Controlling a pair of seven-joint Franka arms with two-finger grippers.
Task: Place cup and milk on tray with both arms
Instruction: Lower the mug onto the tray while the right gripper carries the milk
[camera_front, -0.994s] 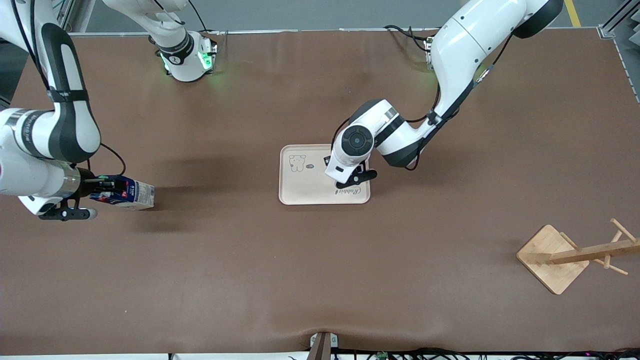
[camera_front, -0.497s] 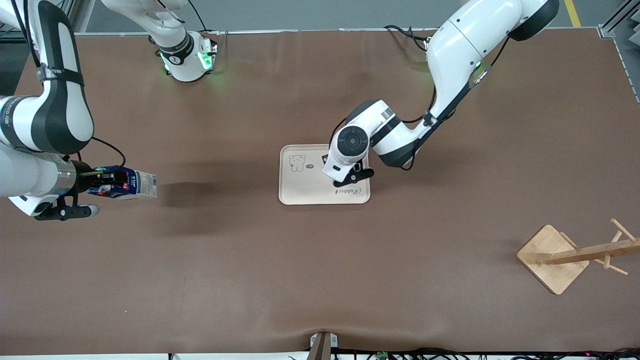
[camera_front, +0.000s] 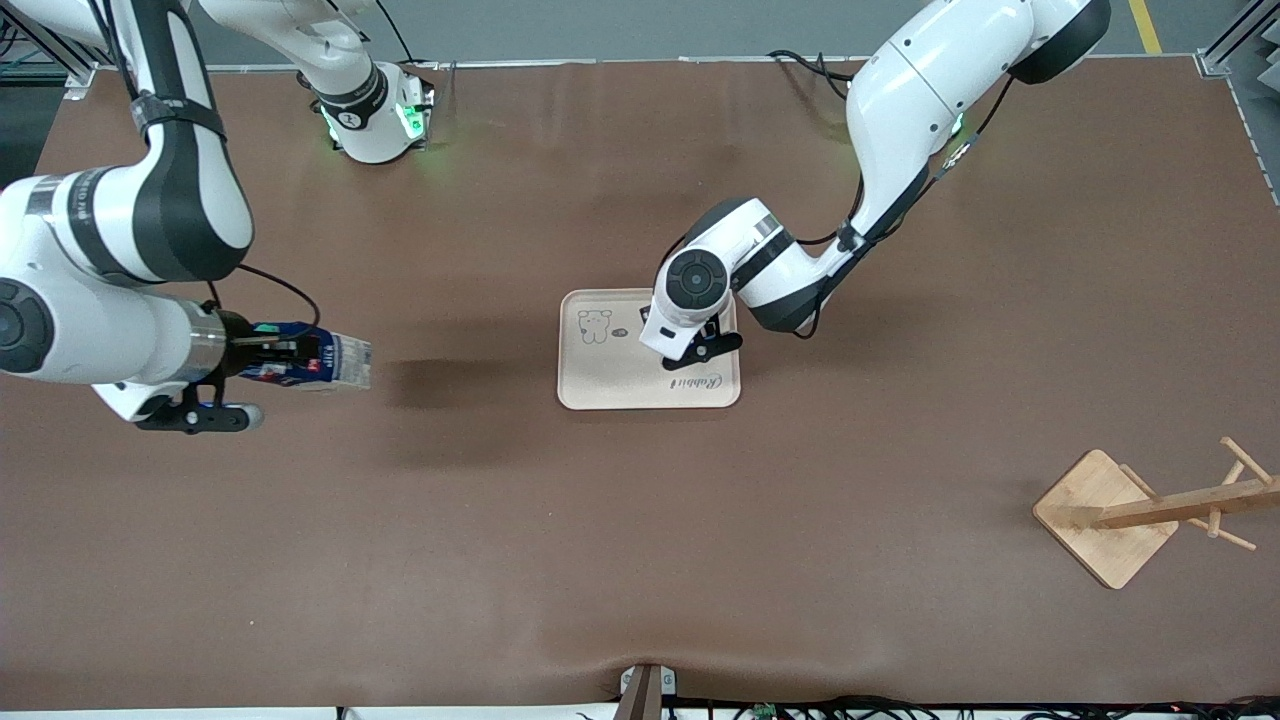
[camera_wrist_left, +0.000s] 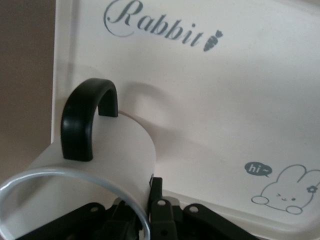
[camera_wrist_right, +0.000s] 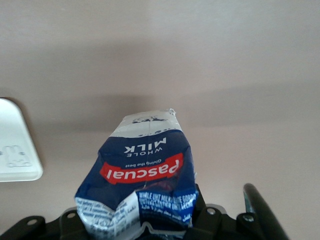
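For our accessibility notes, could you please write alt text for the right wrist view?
The right gripper holds a blue milk carton above the brown table, with a corner of the cream tray at the edge.

Brown mat-covered bench (camera_front: 640, 520) under even overhead light, with soft shadows and a faint green glow on its surface at the robots' edge. A wooden peg stand (camera_front: 1140, 512) stands upright on its square base toward the left arm's end, well apart from both claws. Grey floor (camera_front: 620, 28) borders the bench, and cables (camera_front: 850, 708) run along its camera-side edge.
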